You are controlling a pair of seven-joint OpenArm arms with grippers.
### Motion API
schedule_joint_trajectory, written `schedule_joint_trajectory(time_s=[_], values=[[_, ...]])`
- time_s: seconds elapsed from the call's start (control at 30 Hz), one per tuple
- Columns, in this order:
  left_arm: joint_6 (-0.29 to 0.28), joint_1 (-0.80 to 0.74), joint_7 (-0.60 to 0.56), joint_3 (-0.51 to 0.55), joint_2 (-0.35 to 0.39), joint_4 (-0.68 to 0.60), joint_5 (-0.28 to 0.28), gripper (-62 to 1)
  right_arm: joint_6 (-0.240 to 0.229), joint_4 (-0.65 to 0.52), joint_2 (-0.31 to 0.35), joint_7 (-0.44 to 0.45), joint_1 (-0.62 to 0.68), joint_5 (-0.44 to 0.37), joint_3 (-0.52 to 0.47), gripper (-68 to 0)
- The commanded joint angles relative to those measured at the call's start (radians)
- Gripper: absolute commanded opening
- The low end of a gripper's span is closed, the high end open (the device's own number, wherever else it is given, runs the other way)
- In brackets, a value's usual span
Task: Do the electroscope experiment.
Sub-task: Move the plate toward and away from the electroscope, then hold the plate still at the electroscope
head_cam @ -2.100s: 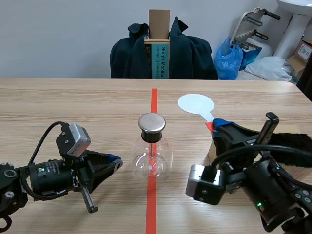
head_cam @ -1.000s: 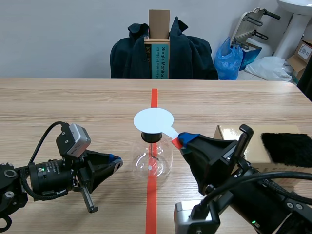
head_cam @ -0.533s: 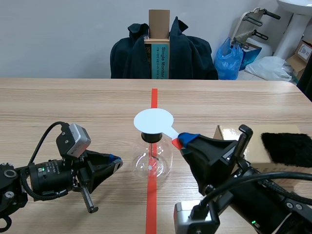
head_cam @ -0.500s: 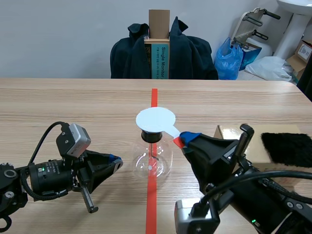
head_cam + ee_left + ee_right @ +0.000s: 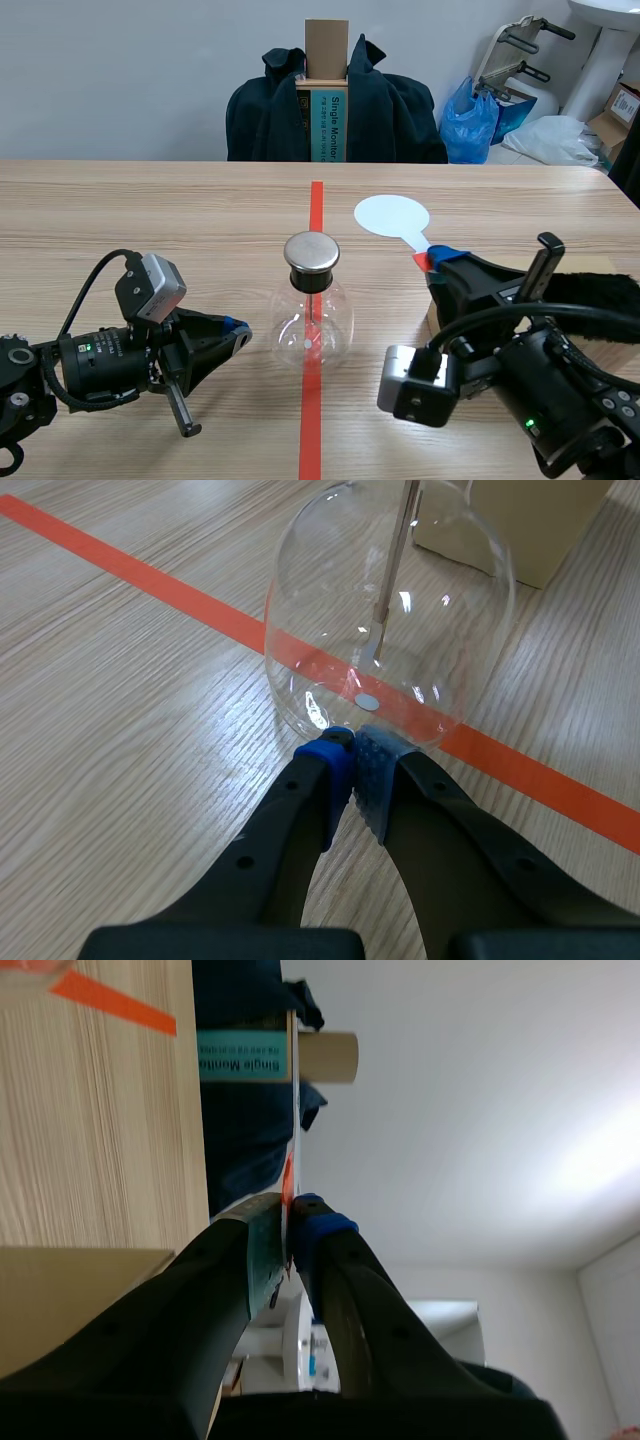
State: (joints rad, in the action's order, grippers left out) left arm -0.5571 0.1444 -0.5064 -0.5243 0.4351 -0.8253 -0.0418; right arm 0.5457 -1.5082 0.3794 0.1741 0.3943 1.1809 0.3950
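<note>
The electroscope, a round glass flask (image 5: 312, 322) with a metal cap (image 5: 312, 252) and a thin rod inside, stands on the red tape line at the table's middle. My right gripper (image 5: 432, 262) is shut on the red handle of a white round paddle (image 5: 392, 215), held in the air to the right of the cap and apart from it. In the right wrist view the paddle (image 5: 290, 1100) shows edge-on between the shut fingers of the right gripper (image 5: 288, 1228). My left gripper (image 5: 350, 765) is shut on nothing, its tips at the foot of the flask (image 5: 390, 610).
A cardboard box (image 5: 436, 312) with a black fur cloth (image 5: 600, 295) on it sits behind my right arm. Beyond the table's far edge stand a chair draped with a dark jacket (image 5: 380, 105) and a blue bag (image 5: 470, 120).
The right arm has swung to the right with the paddle, which hung over the flask's cap before; the cap is now uncovered. The left arm has not moved.
</note>
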Motion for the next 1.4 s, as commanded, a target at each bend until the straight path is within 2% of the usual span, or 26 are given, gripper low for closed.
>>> schedule_joint_trajectory(time_s=[0.0, 0.1, 0.23, 0.47, 0.73, 0.87, 1.03, 1.37], values=[[-0.002, 0.005, -0.017, 0.006, -0.002, -0.022, -0.013, -58.8, 0.018, -0.017, 0.009, -0.025, -0.010, -0.006, -0.003, -66.7], [-0.002, 0.005, -0.017, 0.006, -0.002, -0.022, -0.013, -58.8, 0.018, -0.017, 0.009, -0.065, -0.010, -0.006, -0.003, -66.7], [-0.002, 0.005, -0.017, 0.006, -0.002, -0.022, -0.013, -58.8, 0.018, -0.017, 0.009, -0.074, -0.010, -0.006, -0.003, -66.7], [-0.002, 0.005, -0.017, 0.006, -0.002, -0.022, -0.013, -58.8, 0.018, -0.017, 0.009, 0.014, -0.010, -0.006, -0.003, -66.7], [-0.002, 0.005, -0.017, 0.006, -0.002, -0.022, -0.013, -58.8, 0.018, -0.017, 0.009, 0.175, -0.010, -0.006, -0.003, -66.7], [-0.002, 0.005, -0.018, 0.006, -0.002, -0.022, -0.013, -58.8, 0.018, -0.017, 0.009, 0.229, -0.010, -0.006, -0.003, -66.7], [-0.002, 0.005, -0.018, 0.006, -0.002, -0.022, -0.013, -58.8, 0.018, -0.017, 0.009, 0.261, -0.010, -0.006, -0.003, -66.7], [-0.002, 0.005, -0.018, 0.006, -0.002, -0.022, -0.013, -58.8, 0.018, -0.017, 0.009, 0.267, -0.010, -0.006, -0.003, -66.7]])
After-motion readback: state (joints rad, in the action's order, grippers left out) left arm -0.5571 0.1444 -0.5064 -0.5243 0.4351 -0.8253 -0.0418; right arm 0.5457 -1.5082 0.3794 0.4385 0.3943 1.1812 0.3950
